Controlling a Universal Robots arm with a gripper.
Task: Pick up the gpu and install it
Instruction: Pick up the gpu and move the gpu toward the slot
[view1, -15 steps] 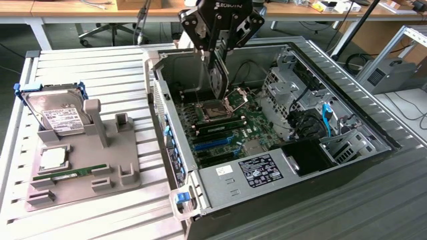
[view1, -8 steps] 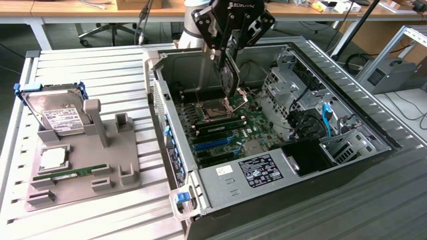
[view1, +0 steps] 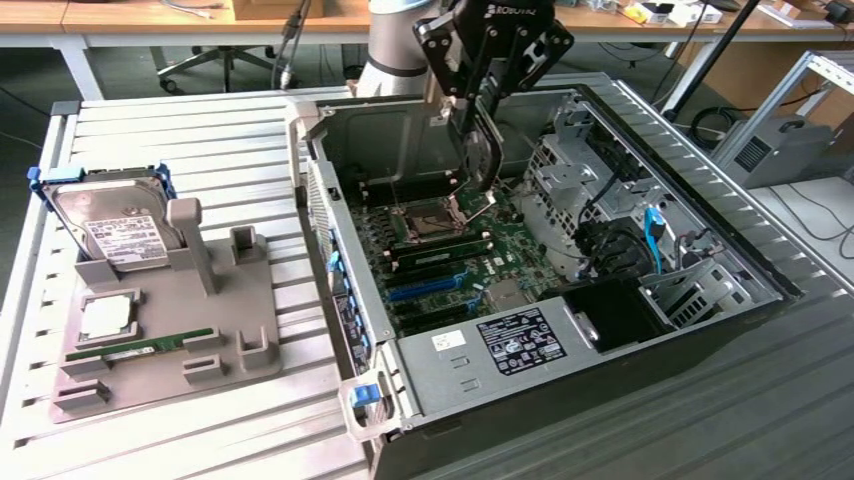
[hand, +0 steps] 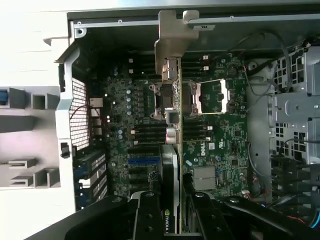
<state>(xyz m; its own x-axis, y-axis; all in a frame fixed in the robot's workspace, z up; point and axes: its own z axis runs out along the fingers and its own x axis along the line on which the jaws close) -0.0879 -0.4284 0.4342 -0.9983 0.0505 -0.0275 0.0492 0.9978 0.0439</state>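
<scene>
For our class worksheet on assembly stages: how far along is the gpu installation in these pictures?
Done: the gpu is picked up and hangs over the open case. In hand: the gripper is closed on it, edge-on above the motherboard, near the processor socket. Left: seating it; it sits in no slot yet.

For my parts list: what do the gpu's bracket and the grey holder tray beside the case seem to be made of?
The bracket of the gpu: thin sheet metal, probably steel; dull silver, folded tab. The holder tray: likely plastic; matte grey, blocky moulded or printed shapes.
</scene>
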